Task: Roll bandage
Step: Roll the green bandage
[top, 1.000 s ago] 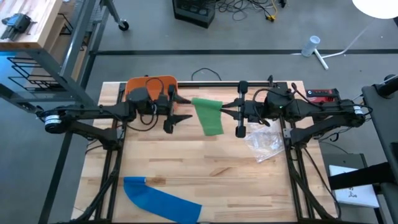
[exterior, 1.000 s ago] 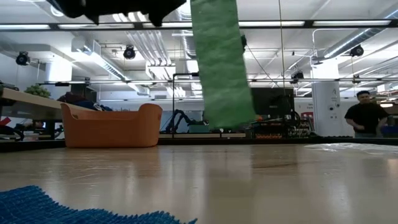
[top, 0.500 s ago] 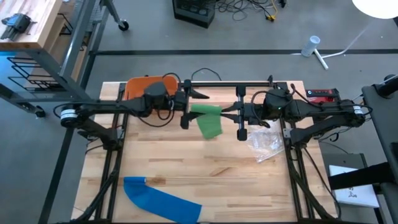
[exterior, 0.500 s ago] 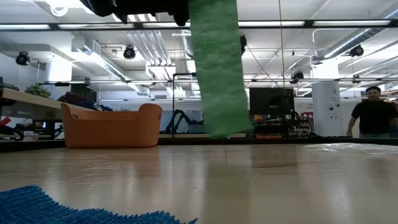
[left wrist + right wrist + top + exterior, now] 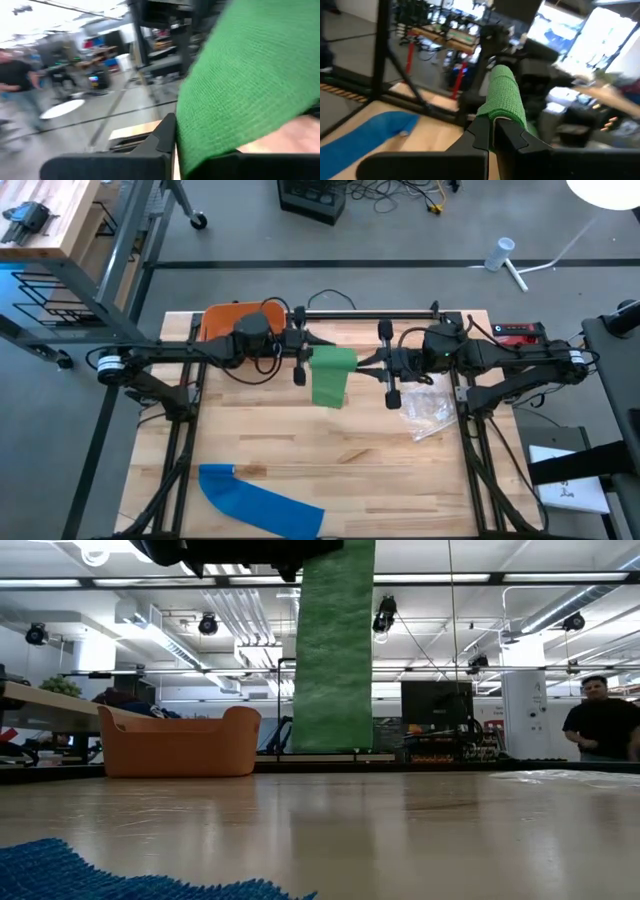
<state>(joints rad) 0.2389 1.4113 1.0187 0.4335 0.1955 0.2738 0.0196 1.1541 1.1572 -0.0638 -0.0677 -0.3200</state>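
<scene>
Green bandage (image 5: 331, 374) hangs in the air between the two tools, over the far half of the tabletop (image 5: 330, 470). Left tool (image 5: 299, 357) pressed together on the bandage's near-side top edge; in the left wrist view the green weave (image 5: 250, 90) fills the space right at its fingers (image 5: 160, 140). Right tool (image 5: 384, 367) pinching the opposite top edge; in the right wrist view the cloth (image 5: 506, 97) bunches just above its closed fingers (image 5: 485, 130). From the low view the strip (image 5: 333, 650) hangs straight down, lower end clear of the tabletop.

Orange basket (image 5: 240, 317) behind the left tool, at the tabletop's far edge; also in the low view (image 5: 178, 742). Crumpled clear plastic bag (image 5: 425, 408) below and just beside the right tool, lying on the wood. Blue bandage (image 5: 258, 502) flat at the near edge, well apart from both tools; a corner of it shows in the low view (image 5: 90, 875). Red device (image 5: 518, 333) beyond the right arm. A person (image 5: 600, 725) stands in the room behind.
</scene>
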